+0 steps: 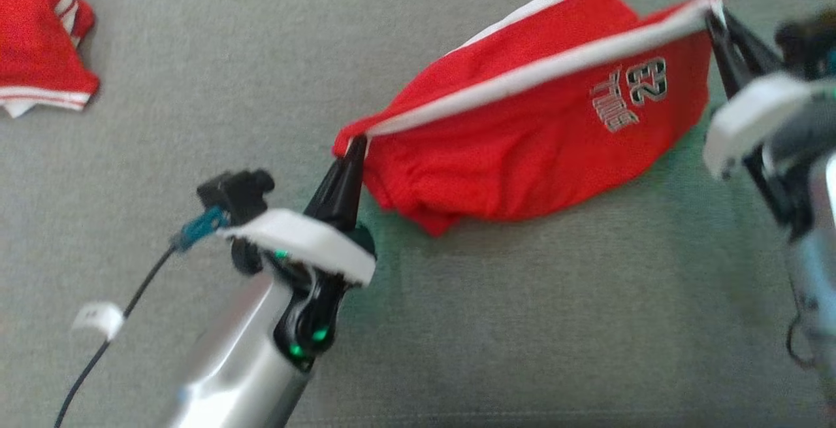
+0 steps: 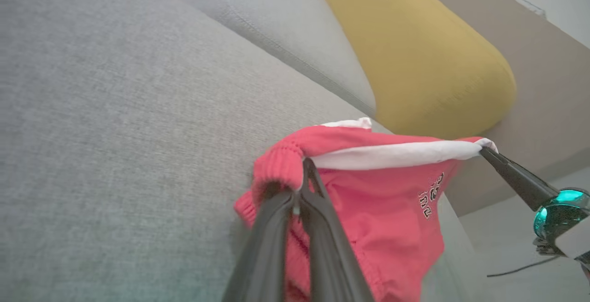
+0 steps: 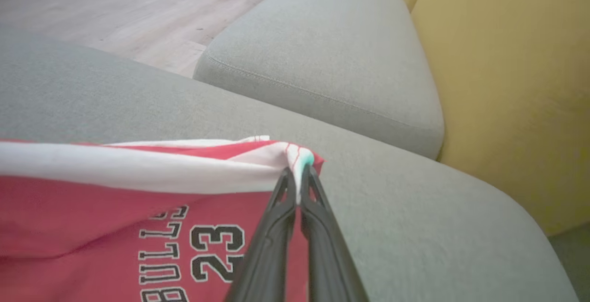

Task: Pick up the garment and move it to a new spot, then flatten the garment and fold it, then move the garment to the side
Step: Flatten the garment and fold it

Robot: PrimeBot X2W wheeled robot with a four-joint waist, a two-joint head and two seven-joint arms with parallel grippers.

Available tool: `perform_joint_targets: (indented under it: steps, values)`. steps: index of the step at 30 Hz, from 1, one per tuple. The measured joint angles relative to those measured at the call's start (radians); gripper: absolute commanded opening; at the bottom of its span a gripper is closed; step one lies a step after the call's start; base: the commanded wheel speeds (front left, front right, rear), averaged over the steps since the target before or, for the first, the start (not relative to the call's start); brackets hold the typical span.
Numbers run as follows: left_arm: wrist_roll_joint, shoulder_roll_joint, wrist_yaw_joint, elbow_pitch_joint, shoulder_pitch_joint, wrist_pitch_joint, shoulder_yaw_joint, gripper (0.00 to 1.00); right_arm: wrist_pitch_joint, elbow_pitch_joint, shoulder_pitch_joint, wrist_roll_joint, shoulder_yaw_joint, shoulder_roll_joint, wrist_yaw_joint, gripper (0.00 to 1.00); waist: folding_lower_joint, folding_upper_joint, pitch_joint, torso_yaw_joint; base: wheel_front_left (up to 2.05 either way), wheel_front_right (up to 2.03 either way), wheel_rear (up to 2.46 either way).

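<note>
The garment (image 1: 522,153) is a pair of red shorts with a white hem band and "BULLS 23" lettering, held up above the grey sofa seat (image 1: 457,323). My left gripper (image 1: 356,144) is shut on the band's left corner (image 2: 302,161). My right gripper (image 1: 712,19) is shut on the band's right corner (image 3: 295,170). The white band (image 1: 535,72) stretches taut between the two grips and the red cloth (image 2: 392,219) sags below it, its lower edge touching the seat. The lettering (image 3: 198,251) faces the right wrist camera.
Another red garment with white stripes (image 1: 39,42) lies at the seat's far left. A yellow cushion (image 2: 415,53) and a second grey seat cushion (image 3: 332,57) stand behind the shorts. Wooden floor (image 3: 138,2) lies past the sofa's edge. A black cable (image 1: 104,343) trails by my left arm.
</note>
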Motion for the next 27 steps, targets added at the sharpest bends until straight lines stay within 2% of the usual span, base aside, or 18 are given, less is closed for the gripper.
perform_joint_targets:
  steps: [5, 13, 14, 15, 16, 17, 18, 23, 27]
  values:
    - [-0.018, -0.058, -0.002, 0.114, -0.088, 0.020, 0.005, 0.00, 0.015, 0.208, -0.175, 0.033, 0.088, -0.025, 0.000, 0.00, 0.0000, 0.0000, 0.049, 0.052, 0.00, 0.00, 0.00]
    - [-0.026, -0.098, -0.012, 0.204, -0.173, 0.017, -0.025, 0.00, -0.049, 0.454, -0.337, 0.040, 0.151, -0.025, 0.000, 0.00, -0.0002, 0.0000, 0.077, 0.112, 0.00, 0.00, 0.00]
    - [-0.026, -0.100, -0.012, 0.210, -0.180, 0.013, -0.031, 0.00, -0.066, 0.481, -0.354, 0.035, 0.150, -0.025, 0.000, 0.12, -0.0003, 0.0000, 0.077, 0.116, 0.00, 0.00, 0.00]
    - [-0.027, -0.100, -0.012, 0.216, -0.186, 0.013, -0.037, 0.00, -0.088, 0.505, -0.368, 0.026, 0.144, -0.023, 0.000, 0.47, -0.0003, 0.0000, 0.077, 0.119, 0.00, 0.00, 0.00]
    - [-0.026, -0.100, -0.012, 0.223, -0.190, 0.008, -0.046, 0.14, -0.113, 0.529, -0.381, 0.018, 0.136, -0.019, 0.000, 1.00, -0.0003, 0.0000, 0.076, 0.120, 0.00, 0.00, 0.00]
    - [-0.024, -0.101, -0.012, 0.227, -0.195, 0.001, -0.051, 0.44, -0.132, 0.552, -0.392, 0.009, 0.132, -0.016, 0.000, 1.00, -0.0003, 0.0000, 0.075, 0.121, 0.00, 0.00, 0.00]
    - [-0.017, -0.101, -0.012, 0.228, -0.199, -0.006, -0.056, 1.00, -0.150, 0.574, -0.401, 0.001, 0.130, -0.012, 0.000, 1.00, -0.0003, 0.0000, 0.074, 0.121, 0.00, 0.00, 0.00]
    - [-0.002, -0.100, -0.012, 0.225, -0.196, -0.022, -0.081, 1.00, -0.217, 0.648, -0.407, -0.003, 0.122, 0.015, 0.000, 1.00, -0.0003, 0.0000, 0.063, 0.117, 0.00, 0.00, 0.00]
    - [0.060, -0.058, -0.011, 0.170, -0.176, -0.063, -0.110, 1.00, -0.264, 0.697, -0.405, 0.008, 0.129, 0.021, 0.000, 1.00, -0.0004, 0.0000, 0.040, 0.108, 0.00, 0.00, 0.00]
